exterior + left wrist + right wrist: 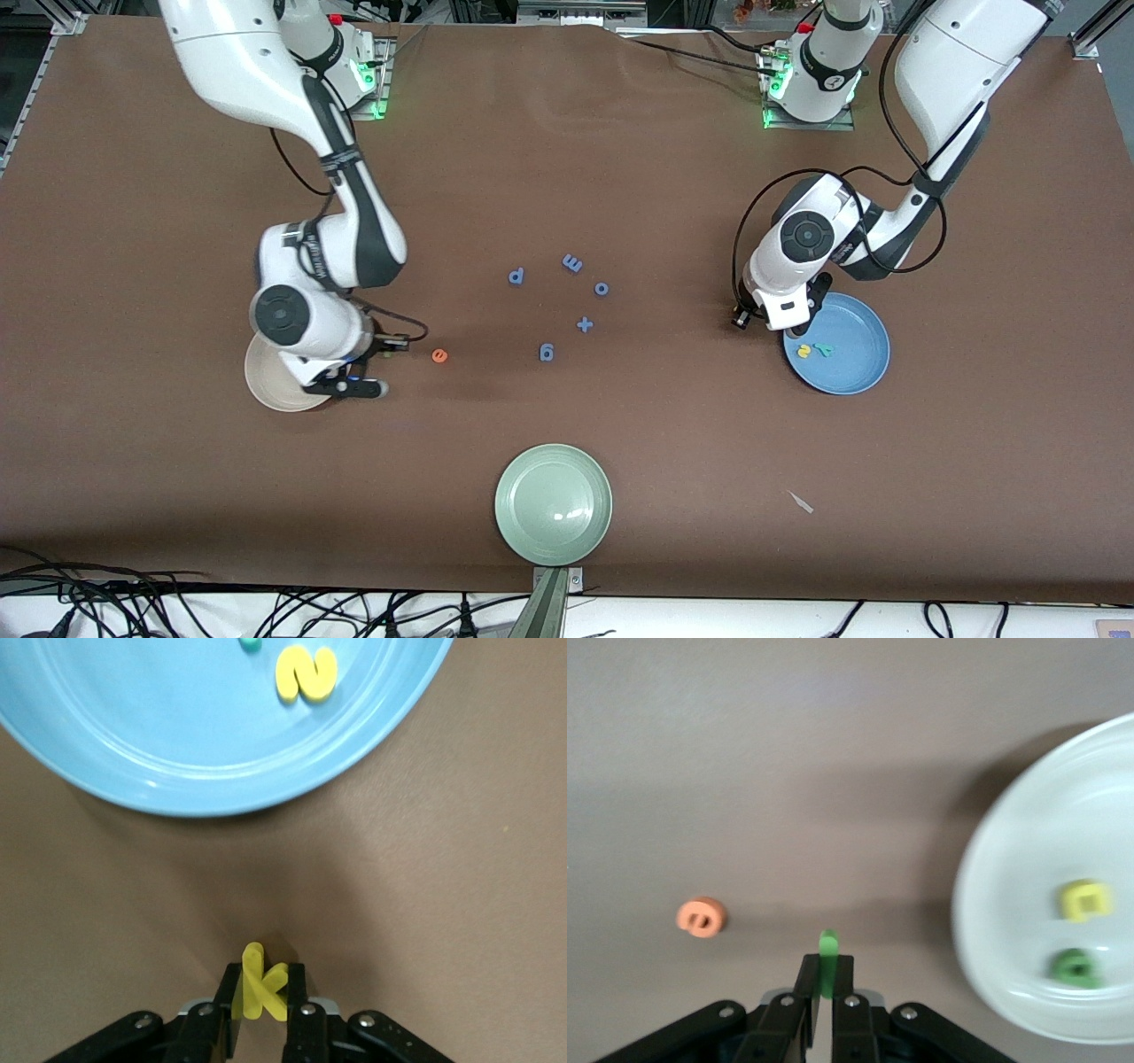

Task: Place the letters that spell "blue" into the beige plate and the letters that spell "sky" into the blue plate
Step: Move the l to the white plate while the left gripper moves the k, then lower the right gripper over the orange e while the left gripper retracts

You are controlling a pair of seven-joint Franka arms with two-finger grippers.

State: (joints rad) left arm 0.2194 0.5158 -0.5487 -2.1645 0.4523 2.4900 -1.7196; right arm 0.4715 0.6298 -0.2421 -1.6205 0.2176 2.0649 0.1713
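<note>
Two grippers each pinch a letter. By the beige plate point(266, 385), which holds the yellow u point(1083, 901) and dark green b point(1075, 967), the right gripper point(822, 992) clamps the thin green l point(827, 961) upright between its fingertips; the orange e point(438, 355) lies near. Beside the blue plate point(855, 372), which holds the yellow s point(306, 674) and teal-green y point(825, 348), the left gripper point(264, 1005) grips the yellow k point(261, 983).

You see the right end effector point(359, 387) low at the beige plate point(270, 385), which the arm largely covers. The orange e point(439, 355) lies on the worktop point(177, 496) beside it, toward the middle. The left end effector point(742, 317) sits at the blue plate point(852, 368), where the yellow s point(803, 352) and what looks like the teal-green y point(825, 349) rest. All-blue letters point(547, 353) cluster mid-table, and a pale green plate point(554, 504) lies nearest the camera.
</note>
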